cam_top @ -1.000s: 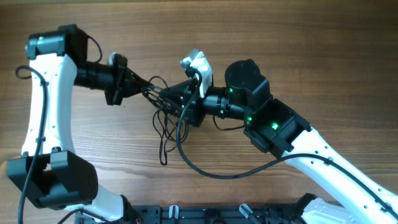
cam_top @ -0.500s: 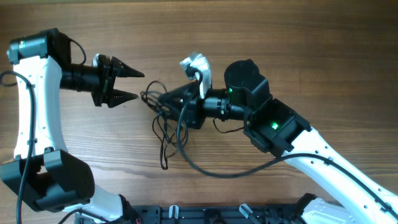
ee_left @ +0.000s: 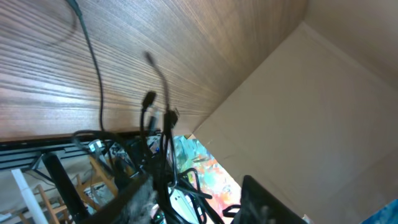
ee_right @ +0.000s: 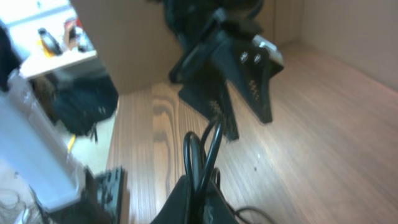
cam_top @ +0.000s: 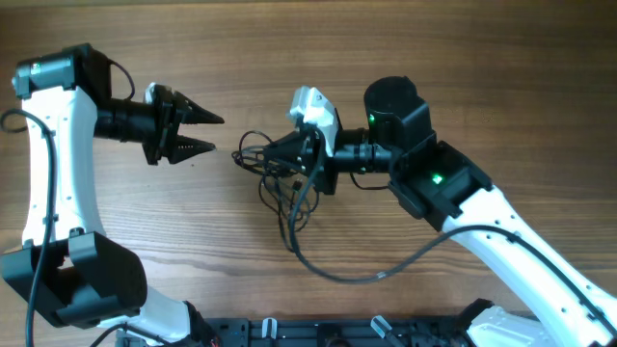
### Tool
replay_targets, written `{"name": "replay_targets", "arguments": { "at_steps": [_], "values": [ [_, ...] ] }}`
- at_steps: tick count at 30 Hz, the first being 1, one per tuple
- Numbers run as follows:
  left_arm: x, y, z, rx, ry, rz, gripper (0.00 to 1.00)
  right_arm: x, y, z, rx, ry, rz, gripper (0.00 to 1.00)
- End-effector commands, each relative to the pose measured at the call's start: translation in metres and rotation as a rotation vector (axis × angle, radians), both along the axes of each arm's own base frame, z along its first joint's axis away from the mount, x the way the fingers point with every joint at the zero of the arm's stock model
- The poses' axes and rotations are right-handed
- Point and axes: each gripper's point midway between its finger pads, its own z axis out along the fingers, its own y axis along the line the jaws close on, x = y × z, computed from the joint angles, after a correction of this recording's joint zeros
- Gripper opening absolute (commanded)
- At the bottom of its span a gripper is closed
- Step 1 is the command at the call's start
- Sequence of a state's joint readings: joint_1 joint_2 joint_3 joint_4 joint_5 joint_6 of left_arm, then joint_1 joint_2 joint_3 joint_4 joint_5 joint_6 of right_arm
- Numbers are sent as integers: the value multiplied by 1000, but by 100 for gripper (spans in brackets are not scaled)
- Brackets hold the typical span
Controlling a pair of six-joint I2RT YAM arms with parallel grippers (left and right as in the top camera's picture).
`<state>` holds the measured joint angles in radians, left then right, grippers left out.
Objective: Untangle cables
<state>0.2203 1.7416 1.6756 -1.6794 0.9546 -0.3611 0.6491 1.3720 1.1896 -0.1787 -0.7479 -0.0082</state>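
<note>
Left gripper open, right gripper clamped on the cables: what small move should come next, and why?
Probably ease the left gripper forward onto a loop at the edge of the bunch facing it, then close. Its jaws stand open, clear of the cables, while the right gripper holds the bunch shut, with loops sticking out toward the left gripper.

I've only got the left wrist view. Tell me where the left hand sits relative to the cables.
Observer: Overhead, the left hand is open and clear of the cables, with bare table between them.
Operator: Report the right hand.
Observer: The right hand is shut on the cables; its wrist view shows loops pinched between its fingers.
Operator: Check for slack.
Observer: Overhead, loose loops hang from the bunch above the table.
</note>
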Motion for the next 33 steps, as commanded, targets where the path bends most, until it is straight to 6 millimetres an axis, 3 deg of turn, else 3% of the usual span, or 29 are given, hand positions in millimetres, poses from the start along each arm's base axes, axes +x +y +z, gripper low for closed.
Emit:
{"name": "replay_targets", "arguments": {
  "at_steps": [1,3,4,9,12,14,16,18,21,26,33],
  "values": [
    [2,-7,3,10,-38,-27,47,22,12,-13,48,306,-112,4],
    [3,-8,2,12,-45,-31,57,31,19,-27,67,507,-165,4],
    [3,-7,2,15,-46,-31,57,32,21,-34,63,563,-172,4],
    [3,-7,2,13,-33,-22,59,34,26,-30,99,615,-167,4],
    [4,-7,2,15,-38,-23,58,73,12,-39,193,865,-492,4],
    [5,-7,2,17,-43,-23,50,88,4,-41,253,943,-613,4],
    [5,-7,1,19,-43,-23,29,100,-4,-43,303,985,-708,4],
    [4,-10,1,19,-43,-36,22,97,-1,-42,324,1060,-701,4],
    [2,-23,0,30,-59,-83,31,88,6,-39,314,1084,-644,4],
    [11,-44,-3,56,-153,-158,30,76,15,-28,314,1124,-539,4],
    [10,-62,-7,83,-145,-187,43,67,20,-21,309,1144,-471,4]
  ]
}}
